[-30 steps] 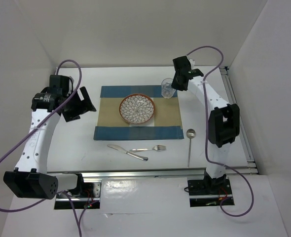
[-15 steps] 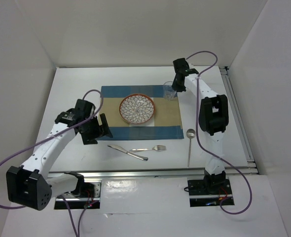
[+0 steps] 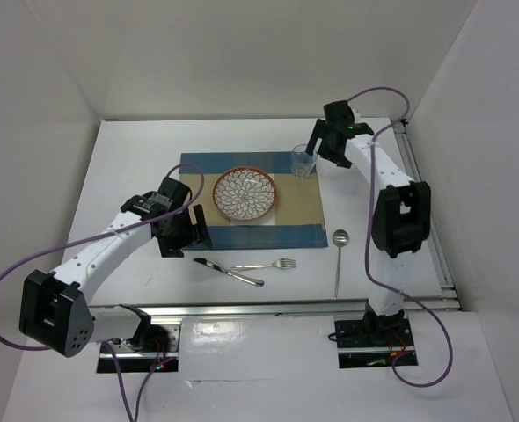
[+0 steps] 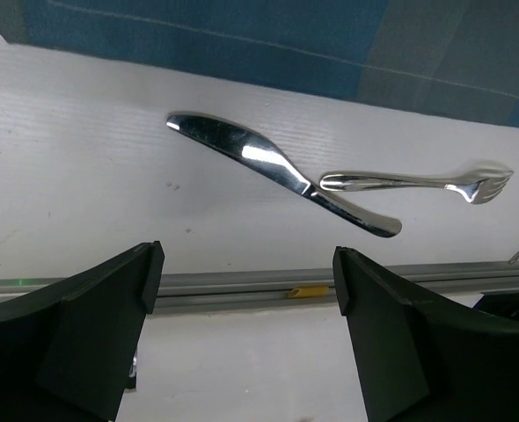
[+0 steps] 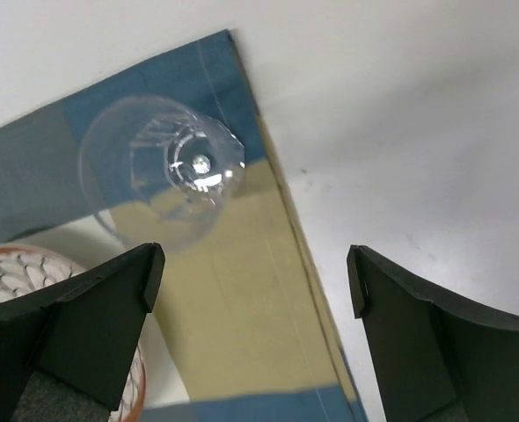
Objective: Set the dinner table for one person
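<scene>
The white dinner table [image 3: 127, 167] carries a blue-and-tan placemat [image 3: 295, 207] with a patterned, orange-rimmed plate [image 3: 244, 193] in its middle. A clear glass [image 3: 304, 162] stands upright on the mat's far right corner. My right gripper [image 3: 324, 149] hovers just right of the glass, open and empty; in its wrist view the glass [image 5: 167, 171] lies beyond the spread jaws [image 5: 252, 281]. A knife [image 3: 229, 271], fork [image 3: 266, 264] and spoon [image 3: 339, 255] lie on the table in front of the mat. My left gripper [image 3: 186, 233] hangs open above the knife's [image 4: 268, 167] left end, the fork's handle end just touching the knife.
A silver rail [image 3: 268, 308] edges the table's near side and shows in the left wrist view as the rail [image 4: 242, 286], with another rail [image 3: 422, 202] along the right side. White walls enclose the table on three sides. Purple cables loop from both arms.
My right gripper has opened, let go of the glass and drawn back to the right. My left arm has swung in from the far left toward the knife, staying open.
</scene>
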Action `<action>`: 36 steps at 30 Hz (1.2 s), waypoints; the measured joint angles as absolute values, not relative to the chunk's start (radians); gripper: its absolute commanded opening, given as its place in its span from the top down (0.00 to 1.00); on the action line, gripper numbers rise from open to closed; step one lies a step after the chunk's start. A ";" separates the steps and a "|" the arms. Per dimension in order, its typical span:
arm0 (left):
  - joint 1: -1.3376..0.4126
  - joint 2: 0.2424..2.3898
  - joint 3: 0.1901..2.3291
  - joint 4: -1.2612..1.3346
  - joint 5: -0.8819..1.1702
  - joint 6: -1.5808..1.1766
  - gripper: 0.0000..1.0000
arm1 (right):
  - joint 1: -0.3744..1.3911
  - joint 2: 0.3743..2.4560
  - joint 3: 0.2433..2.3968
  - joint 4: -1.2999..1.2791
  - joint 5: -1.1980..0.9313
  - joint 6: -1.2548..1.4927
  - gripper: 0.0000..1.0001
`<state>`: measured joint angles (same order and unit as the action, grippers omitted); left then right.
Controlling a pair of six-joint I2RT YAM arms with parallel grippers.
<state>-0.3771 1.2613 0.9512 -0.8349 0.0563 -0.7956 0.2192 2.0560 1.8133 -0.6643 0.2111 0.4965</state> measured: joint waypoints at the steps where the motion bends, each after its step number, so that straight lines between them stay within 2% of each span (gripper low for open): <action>1: -0.379 1.268 0.963 -0.837 0.048 -0.794 0.03 | 0.209 1.996 1.765 -0.666 0.212 0.500 0.02; 4: -0.385 1.282 1.017 -0.846 0.022 -0.792 0.03 | 0.166 1.792 1.592 -0.634 0.212 0.509 0.02; 6: -0.387 1.288 1.060 -0.854 0.002 -0.789 0.03 | 0.133 1.627 1.433 -0.622 0.209 0.521 0.06; 7: -0.389 1.293 1.087 -0.853 -0.005 -0.788 0.03 | 0.117 1.561 1.369 -0.630 0.210 0.527 0.10; 8: -0.389 1.296 1.107 -0.854 -0.010 -0.785 0.03 | 0.106 1.502 1.306 -0.629 0.206 0.535 0.30; 9: -0.390 1.299 1.124 -0.856 -0.017 -0.784 0.03 | 0.102 1.450 1.247 -0.628 0.200 0.536 0.37; 11: -0.390 1.306 1.150 -0.859 -0.027 -0.777 0.03 | 0.107 1.374 1.137 -0.653 0.168 0.552 0.43; 20: -0.400 1.347 1.170 -0.867 -0.033 -0.754 0.03 | 0.188 1.358 0.841 -0.718 0.042 0.639 0.43; 34: -0.400 1.366 1.181 -0.875 -0.033 -0.731 0.03 | 0.243 1.457 0.745 -0.719 0.015 0.720 0.43; 36: -0.400 1.368 1.183 -0.875 -0.033 -0.731 0.03 | 0.244 1.457 0.744 -0.717 0.017 0.722 0.47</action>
